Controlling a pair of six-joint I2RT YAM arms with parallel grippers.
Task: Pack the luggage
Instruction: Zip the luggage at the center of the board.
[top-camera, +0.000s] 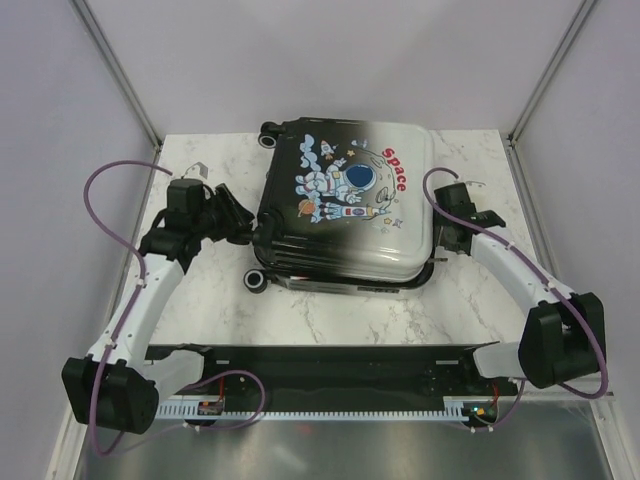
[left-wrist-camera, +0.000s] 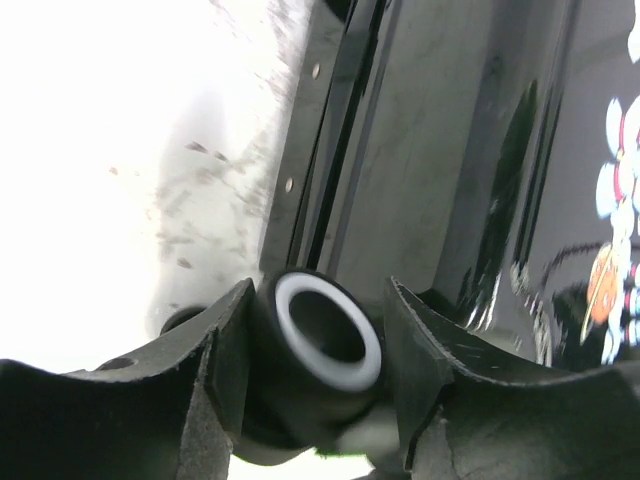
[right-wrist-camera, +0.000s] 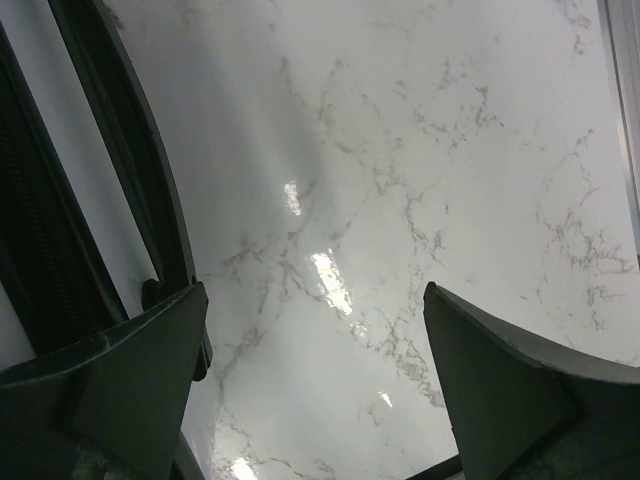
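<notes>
The luggage (top-camera: 350, 200) lies flat in the middle of the marble table (top-camera: 330, 310), its printed shell facing up with the astronaut and the red "Space" lettering on top. Its two shells are shut together along the side seam, so what is inside cannot be seen. Its wheeled end points to the left, with one black wheel at the far left corner (top-camera: 270, 128) and another at the near left corner (top-camera: 257, 279). The left gripper (top-camera: 243, 228) is at this wheeled end. In the left wrist view a wheel (left-wrist-camera: 320, 345) with a white ring sits between its fingers (left-wrist-camera: 225, 360), which appear pressed against both sides of it, right beside the glossy black shell (left-wrist-camera: 420, 150). The right gripper (top-camera: 440, 238) is just beside the opposite, white end of the luggage. Its fingers (right-wrist-camera: 500, 370) stand wide apart with only bare table (right-wrist-camera: 400, 150) between them, and the luggage's dark edge (right-wrist-camera: 120, 180) is just to one side.
</notes>
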